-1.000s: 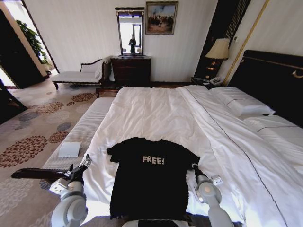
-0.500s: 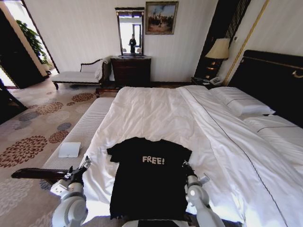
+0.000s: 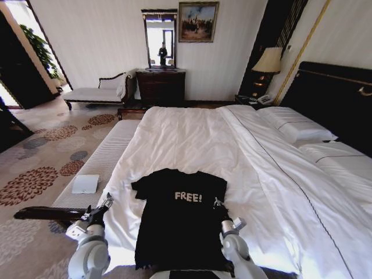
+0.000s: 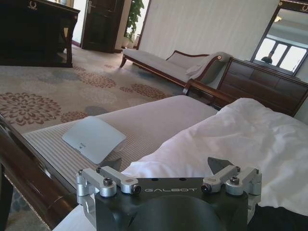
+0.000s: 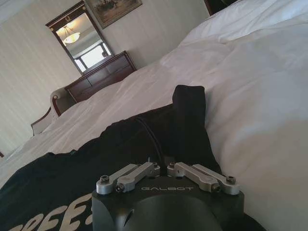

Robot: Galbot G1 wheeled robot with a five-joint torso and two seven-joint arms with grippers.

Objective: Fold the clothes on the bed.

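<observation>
The black T-shirt (image 3: 174,226) with white "FREE!" lettering lies flat near the foot edge of the bed (image 3: 192,133). Its right sleeve is pulled inward over the chest, so that side now runs straight. My right gripper (image 3: 218,204) is at that folded edge, shut on the sleeve fabric. In the right wrist view the gripper (image 5: 161,166) pinches the black cloth, and the sleeve (image 5: 188,110) stands up in a ridge beyond it. My left gripper (image 3: 105,204) hovers off the bed's left edge, level with the shirt's left sleeve; it (image 4: 168,171) stands open and empty.
A pale upholstered bench (image 3: 104,160) runs along the bed's left side with a white flat pad (image 3: 85,184) on it. Pillows (image 3: 296,125) and the dark headboard (image 3: 337,99) are at the right. A dresser (image 3: 161,86) and chaise (image 3: 96,93) stand by the far wall.
My right gripper has moved left across the shirt, dragging the right sleeve inward over the chest. The left gripper has stayed almost still.
</observation>
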